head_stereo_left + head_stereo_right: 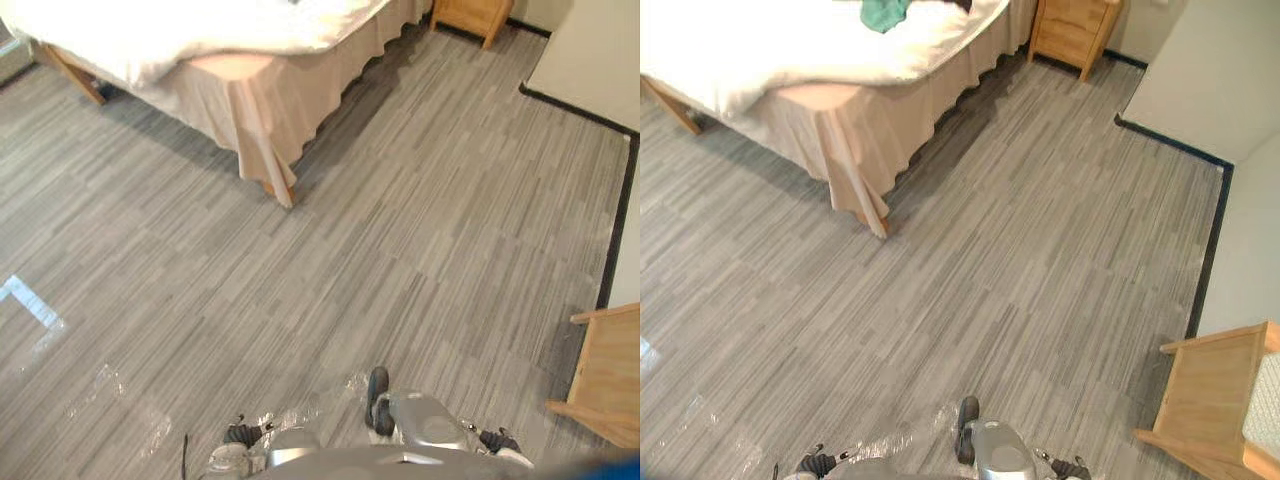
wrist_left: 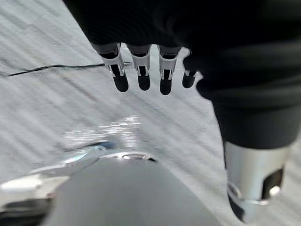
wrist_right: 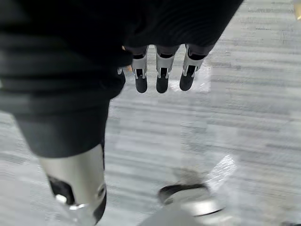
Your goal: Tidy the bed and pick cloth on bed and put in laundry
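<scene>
Teal cloth [image 1: 883, 12] lies crumpled on the white duvet [image 1: 770, 50], at the far edge of what I see from the head camera. The bed [image 1: 845, 135], skirted in beige, stands well apart from me across the grey striped floor [image 1: 1020, 260]. A wooden nightstand [image 1: 1072, 30] sits just beside the bed, and a light wooden frame [image 1: 1215, 400] is near my right. My left hand [image 2: 142, 75] hangs over the floor, fingers relaxed and straight, holding nothing. My right hand [image 3: 161, 77] hangs likewise, loose and empty.
</scene>
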